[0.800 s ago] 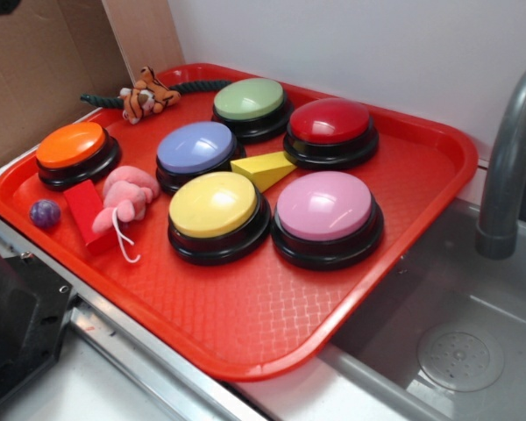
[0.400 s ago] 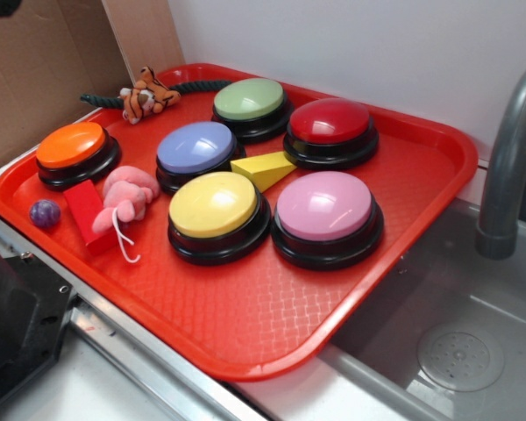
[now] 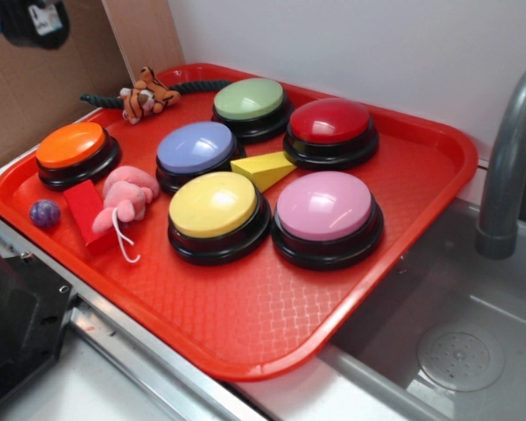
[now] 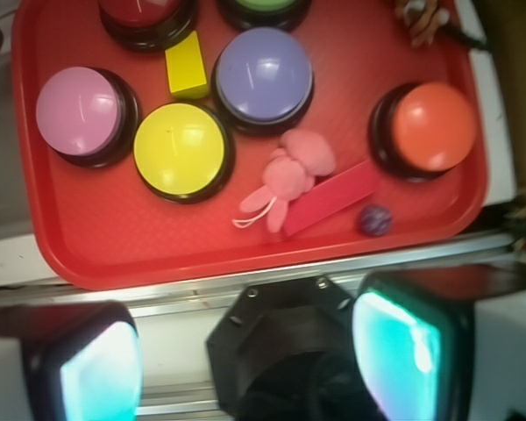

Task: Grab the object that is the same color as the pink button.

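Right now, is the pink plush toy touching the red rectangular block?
Touching. In the wrist view the pink plush toy lies against the long edge of the red block with no tray showing between them; the exterior view agrees.

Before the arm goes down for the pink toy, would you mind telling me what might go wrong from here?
1. The pink plush toy lies against the red block, so a closing gripper might catch the block too.
2. Its white string trails loose on the tray and might snag or be all that gets pinched.
3. The lavender-blue button and yellow button sit close by, so a wide approach might bump them.
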